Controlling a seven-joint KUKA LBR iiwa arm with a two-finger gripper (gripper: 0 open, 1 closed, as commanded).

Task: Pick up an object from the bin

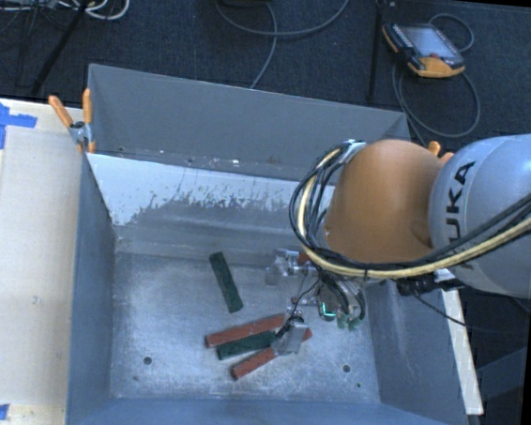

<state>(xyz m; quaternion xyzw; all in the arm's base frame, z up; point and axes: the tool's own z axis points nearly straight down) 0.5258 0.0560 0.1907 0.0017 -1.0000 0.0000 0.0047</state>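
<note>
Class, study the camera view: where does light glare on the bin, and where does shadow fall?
Camera view: a pale sheen runs across the bin's back wall; the orange wrist cover carries a soft highlight; shadow lies under the arm, round the pincer and the near ends of the reddish-brown sticks.

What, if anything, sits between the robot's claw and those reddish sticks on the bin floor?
Nothing visible. The gripper hangs at the right-hand end of the reddish sticks, which lie bunched with a dark green stick. The other green stick lies apart, up and to the left, out of the way.
</note>
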